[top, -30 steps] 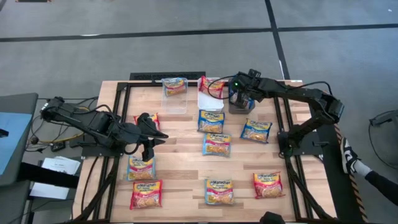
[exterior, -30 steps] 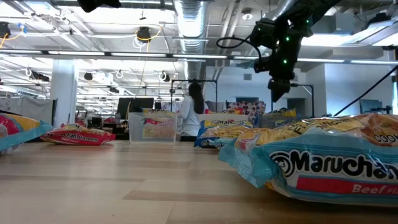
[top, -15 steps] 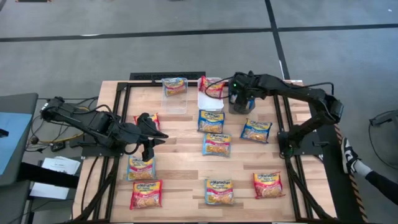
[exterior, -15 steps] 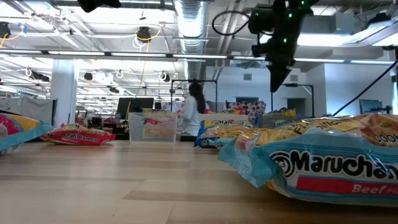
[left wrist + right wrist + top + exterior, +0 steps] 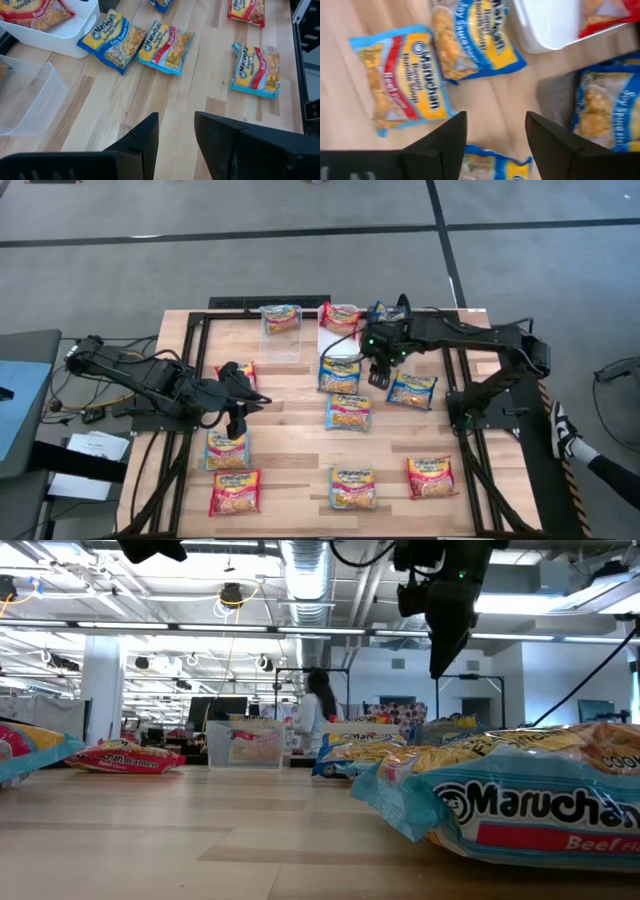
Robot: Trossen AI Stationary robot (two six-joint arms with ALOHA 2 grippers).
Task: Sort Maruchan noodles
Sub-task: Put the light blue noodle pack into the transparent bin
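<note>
Several Maruchan noodles packets lie flat on the wooden table: a soy sauce one (image 5: 340,373), blue ones (image 5: 412,388) (image 5: 348,412) (image 5: 352,487), red ones (image 5: 431,477) (image 5: 235,492). One lies in each of the clear bin and the white bin, and more than one in the dark bin (image 5: 555,95). My right gripper (image 5: 378,372) (image 5: 495,135) hangs open and empty above the table, between the soy sauce packet (image 5: 470,40) and a blue one, pointing steeply down. My left gripper (image 5: 233,418) (image 5: 176,130) waits open and empty at the table's left.
The three bins stand in a row at the table's far edge. A black frame (image 5: 200,330) runs along the table's sides. Bare wood (image 5: 290,450) lies between the packets in the middle. In the low view a person (image 5: 318,720) stands in the room behind the table.
My right gripper has gone from above the dark bin toward the table's near edge and a little to the left, risen slightly, and tipped to point more steeply down. A blue packet in the dark bin, which the gripper covered, now shows.
</note>
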